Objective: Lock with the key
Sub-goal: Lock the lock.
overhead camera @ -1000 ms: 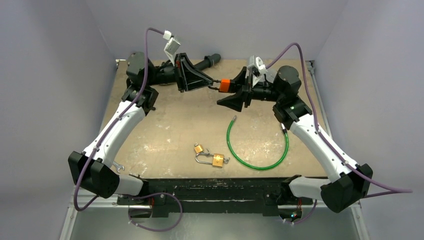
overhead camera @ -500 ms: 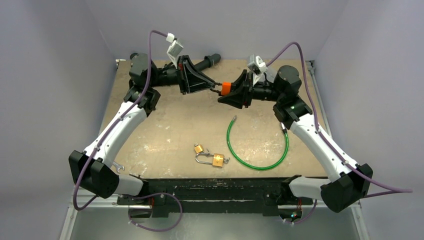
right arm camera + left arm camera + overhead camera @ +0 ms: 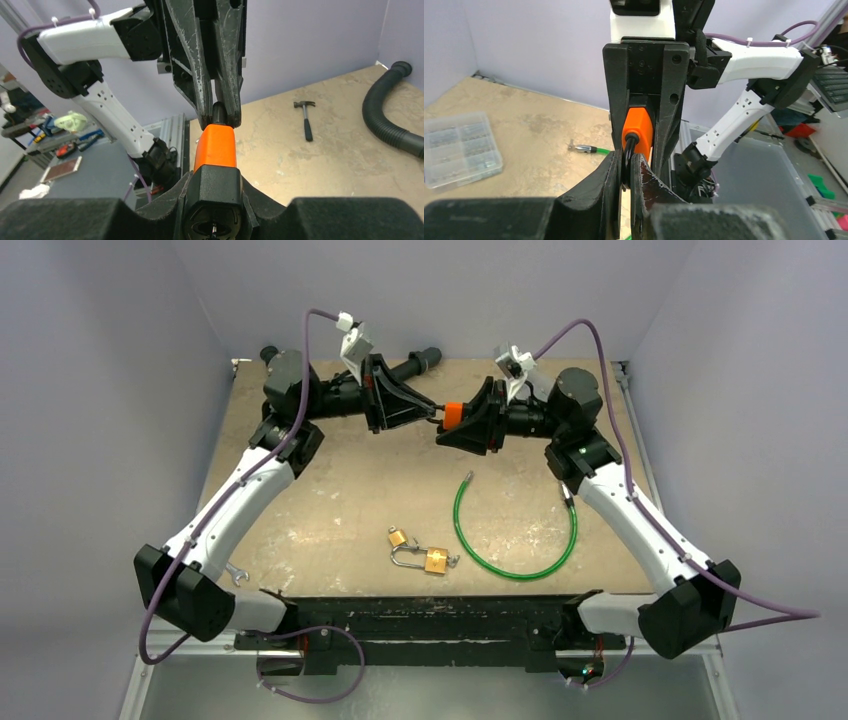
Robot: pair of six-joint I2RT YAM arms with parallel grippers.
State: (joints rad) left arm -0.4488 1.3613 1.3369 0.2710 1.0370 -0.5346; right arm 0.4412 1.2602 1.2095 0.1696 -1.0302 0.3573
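Note:
An orange padlock [image 3: 452, 413] with a black end and a black shackle hangs in the air over the back of the table, held between both arms. My left gripper [image 3: 434, 411] is shut on the shackle [image 3: 628, 150], its two fingers pinching the black loop just below the orange body [image 3: 638, 131]. From the other side, my right gripper [image 3: 466, 421] is shut on the lock's black end [image 3: 216, 187], and the orange body [image 3: 215, 147] sticks out past its fingers. The keyhole face points at the right wrist camera. I cannot make out the key in any view.
A green cable loop [image 3: 515, 530] lies right of centre. A brass padlock [image 3: 435, 560] and a smaller brass lock [image 3: 398, 537] lie near the front. There is a black hose [image 3: 390, 120], a hammer [image 3: 305, 120], a clear parts box [image 3: 461, 147] and a wrench [image 3: 236, 573].
My right gripper has closed onto the lock's body. Both wrists have turned and shifted slightly while the lock stayed between them.

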